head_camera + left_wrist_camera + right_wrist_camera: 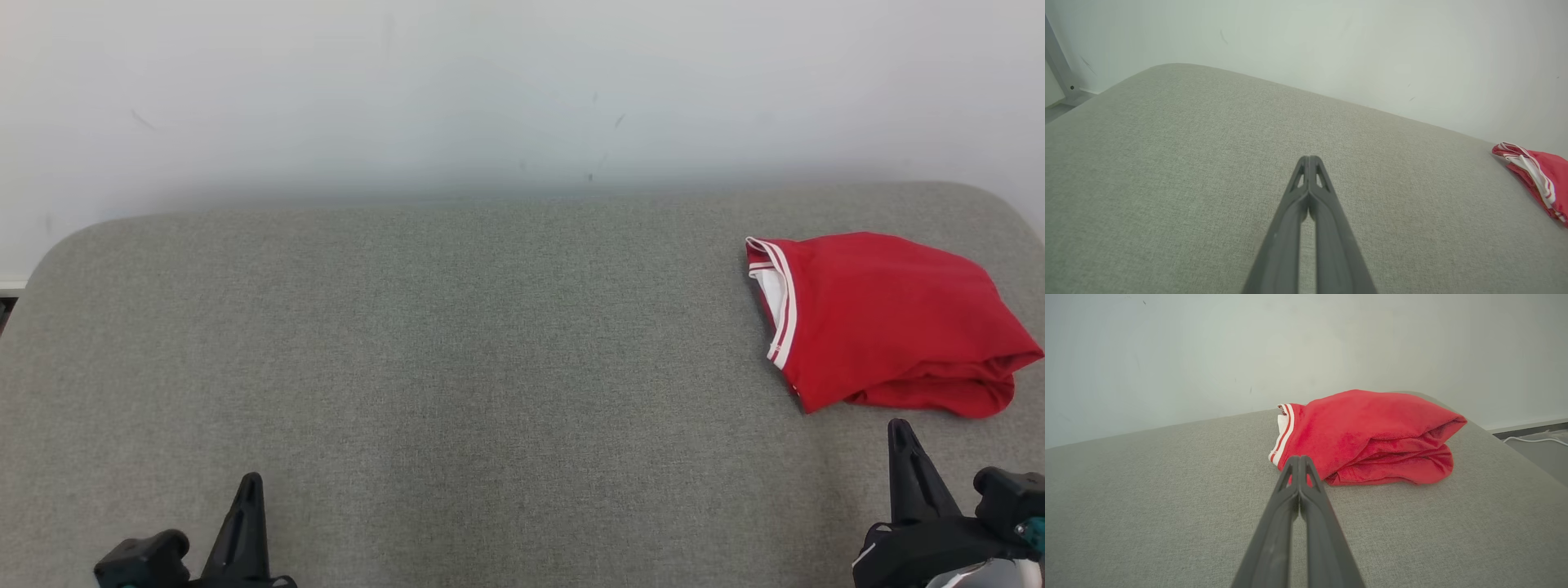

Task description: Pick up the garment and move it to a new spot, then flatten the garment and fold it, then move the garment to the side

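Red white-trimmed fabric garment (886, 318) lies roughly folded, frame right, on grey upholstered pad (490, 343); L hand (251, 480), R hand (899, 426) closed, empty; fits pre-pickup or task done.

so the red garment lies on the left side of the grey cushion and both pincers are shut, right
Wrong side: the head view shows the red garment lying on the right side of the grey cushion. The left pincer and right pincer are indeed shut.

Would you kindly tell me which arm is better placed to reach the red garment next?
Right. The right gripper, shut, sits just short of the garment; the left gripper is far across the grey surface.
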### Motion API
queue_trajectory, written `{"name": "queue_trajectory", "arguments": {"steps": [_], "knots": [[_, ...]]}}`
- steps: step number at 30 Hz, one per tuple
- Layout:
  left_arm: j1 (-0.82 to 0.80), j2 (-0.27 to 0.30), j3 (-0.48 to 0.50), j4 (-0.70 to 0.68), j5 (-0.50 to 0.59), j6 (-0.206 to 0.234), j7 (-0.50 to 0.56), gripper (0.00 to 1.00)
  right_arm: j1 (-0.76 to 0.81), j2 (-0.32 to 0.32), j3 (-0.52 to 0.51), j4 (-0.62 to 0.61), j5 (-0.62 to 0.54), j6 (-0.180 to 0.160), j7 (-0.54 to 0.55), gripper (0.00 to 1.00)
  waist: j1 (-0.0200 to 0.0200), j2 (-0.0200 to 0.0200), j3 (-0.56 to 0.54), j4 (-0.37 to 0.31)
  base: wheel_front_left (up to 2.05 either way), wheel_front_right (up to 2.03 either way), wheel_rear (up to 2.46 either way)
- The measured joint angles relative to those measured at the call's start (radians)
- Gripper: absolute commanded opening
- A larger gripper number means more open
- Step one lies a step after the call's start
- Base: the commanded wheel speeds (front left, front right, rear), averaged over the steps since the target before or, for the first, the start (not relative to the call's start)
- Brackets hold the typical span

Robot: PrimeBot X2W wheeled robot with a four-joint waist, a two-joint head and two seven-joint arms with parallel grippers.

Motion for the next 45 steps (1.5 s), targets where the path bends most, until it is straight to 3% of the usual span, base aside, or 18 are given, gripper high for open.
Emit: {"name": "queue_trajectory", "arguments": {"steps": [45], "knots": [[-0.047, -0.035, 0.126, 0.1, -0.661, -0.111, 0.096, 0.0, -0.06, 0.066, -0.06, 0.089, 0.634, 0.111, 0.124, 0.0, 0.0, 0.0, -0.01, -0.002, 0.0, 0.0, 0.0]]}}
